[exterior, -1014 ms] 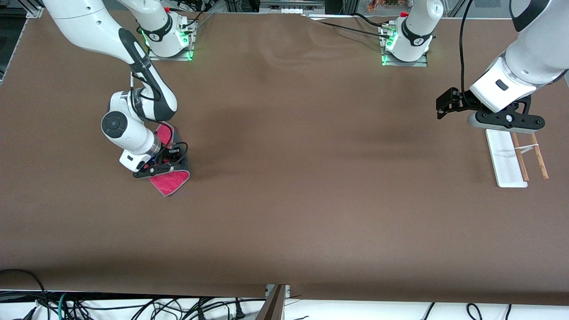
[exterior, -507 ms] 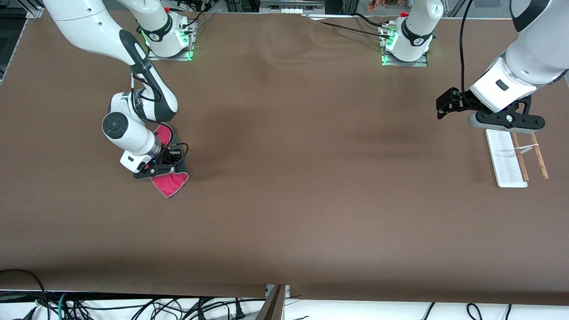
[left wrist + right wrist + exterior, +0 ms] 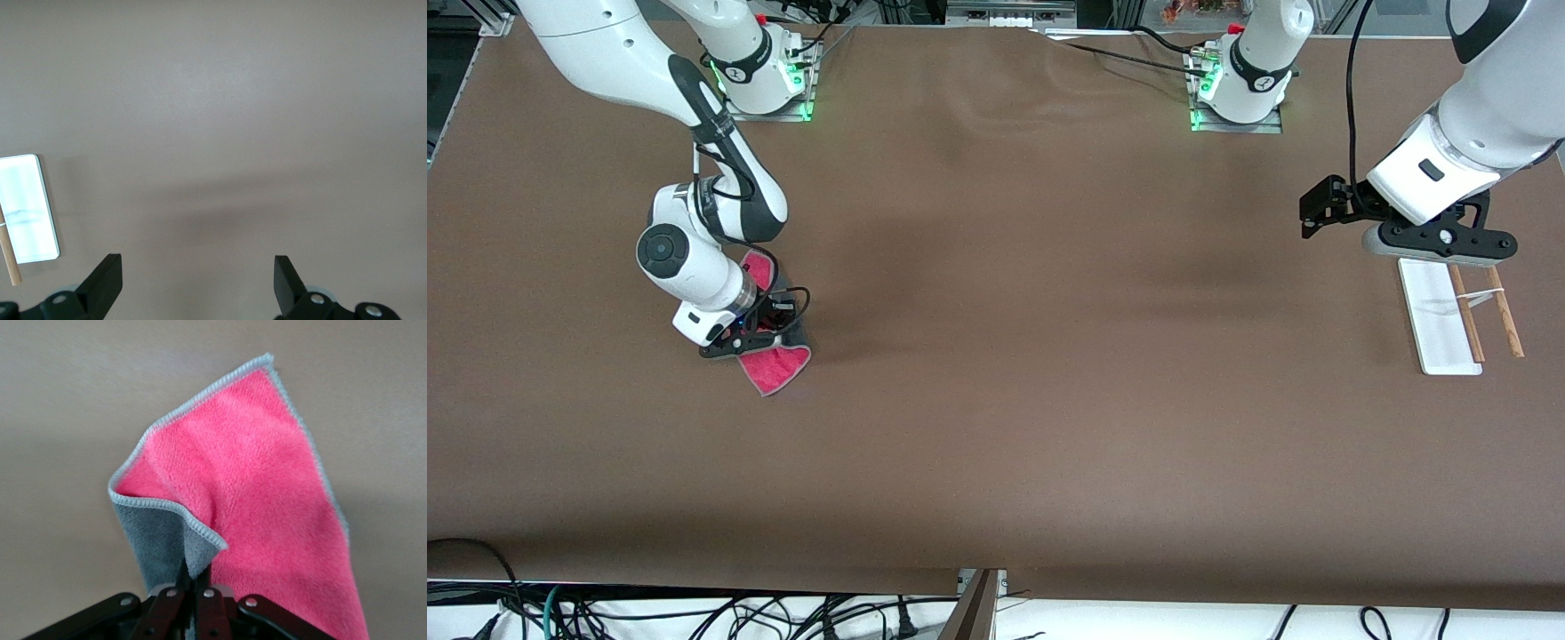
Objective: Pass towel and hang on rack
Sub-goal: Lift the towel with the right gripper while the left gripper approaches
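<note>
The pink-red towel [image 3: 775, 367] with a dark grey underside lies toward the right arm's end of the table, partly under the right arm's hand. My right gripper [image 3: 758, 340] is shut on the towel [image 3: 253, 500], pinching a grey fold of it between the fingers [image 3: 183, 577]. The rack [image 3: 1458, 316], a white base with two brown rods, stands toward the left arm's end. High above bare table beside the rack hovers my left gripper [image 3: 1316, 213], open and holding nothing. In the left wrist view, part of the rack's white base [image 3: 25, 207] shows, and the open gripper [image 3: 198, 280] hangs over bare table.
The brown table cover [image 3: 1049, 400] stretches wide between the two arms. Cables [image 3: 694, 613] lie below the table edge nearest the front camera. The arm bases [image 3: 1236, 89] stand along the edge farthest from that camera.
The right gripper has shut on the towel's fold, bunching it and pulling it slightly. The left arm has not moved.
</note>
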Controlling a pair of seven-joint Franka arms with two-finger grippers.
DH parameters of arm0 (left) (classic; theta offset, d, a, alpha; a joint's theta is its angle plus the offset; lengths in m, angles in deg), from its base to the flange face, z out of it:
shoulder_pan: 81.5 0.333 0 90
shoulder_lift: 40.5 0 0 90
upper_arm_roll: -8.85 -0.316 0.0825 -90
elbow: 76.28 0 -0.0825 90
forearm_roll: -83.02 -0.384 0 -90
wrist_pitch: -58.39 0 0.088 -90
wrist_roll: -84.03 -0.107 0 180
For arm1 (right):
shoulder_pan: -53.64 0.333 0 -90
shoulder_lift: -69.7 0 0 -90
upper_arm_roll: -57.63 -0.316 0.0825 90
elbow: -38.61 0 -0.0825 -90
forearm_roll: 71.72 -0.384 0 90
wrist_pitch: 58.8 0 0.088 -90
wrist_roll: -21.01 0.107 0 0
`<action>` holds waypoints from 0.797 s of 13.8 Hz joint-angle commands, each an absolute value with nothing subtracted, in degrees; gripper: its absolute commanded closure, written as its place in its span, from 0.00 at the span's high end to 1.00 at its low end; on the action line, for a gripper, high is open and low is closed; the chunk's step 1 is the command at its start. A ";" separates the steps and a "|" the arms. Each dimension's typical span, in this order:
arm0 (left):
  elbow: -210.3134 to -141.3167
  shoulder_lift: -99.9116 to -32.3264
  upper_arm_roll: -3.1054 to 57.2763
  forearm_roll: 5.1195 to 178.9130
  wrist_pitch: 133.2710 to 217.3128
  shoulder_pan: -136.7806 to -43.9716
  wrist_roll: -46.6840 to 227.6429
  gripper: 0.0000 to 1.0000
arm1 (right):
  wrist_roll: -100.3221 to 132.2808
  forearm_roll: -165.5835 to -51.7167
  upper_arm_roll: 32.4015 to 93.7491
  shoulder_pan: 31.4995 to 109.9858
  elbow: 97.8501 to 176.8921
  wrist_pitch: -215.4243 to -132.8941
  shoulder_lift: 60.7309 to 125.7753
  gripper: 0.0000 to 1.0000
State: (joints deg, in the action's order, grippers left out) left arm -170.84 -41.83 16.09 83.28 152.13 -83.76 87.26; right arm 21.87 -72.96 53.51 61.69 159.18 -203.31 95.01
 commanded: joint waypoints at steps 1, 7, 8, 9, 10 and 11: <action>-170.59 -41.55 16.14 82.15 151.82 -83.70 86.75 1.00 | 29.42 -73.21 50.17 61.64 152.11 -189.55 92.03 0.00; -170.41 -41.55 16.14 82.14 149.98 -83.70 86.75 1.00 | 46.29 -86.63 43.05 61.90 132.68 -166.57 91.59 0.00; -170.41 -41.90 16.14 82.23 149.80 -83.70 86.75 1.00 | 50.15 -89.35 42.17 62.25 130.83 -165.77 91.67 0.00; -170.41 -42.51 16.14 82.23 149.02 -83.70 86.67 1.00 | 54.37 -92.25 40.94 62.52 129.07 -165.50 91.67 0.00; -170.24 -43.48 16.32 82.93 147.53 -83.79 86.49 1.00 | 58.85 -95.24 39.88 62.96 127.57 -165.50 91.76 0.00; -170.15 -43.92 16.41 82.94 147.17 -84.13 86.40 1.00 | 63.68 -97.97 39.00 63.57 126.08 -165.68 92.11 0.00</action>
State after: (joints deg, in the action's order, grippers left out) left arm -170.91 -42.39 16.16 83.28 148.76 -83.77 87.26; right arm 55.63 -93.64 40.72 62.82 130.21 -167.14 90.67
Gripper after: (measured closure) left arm 0.000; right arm 0.965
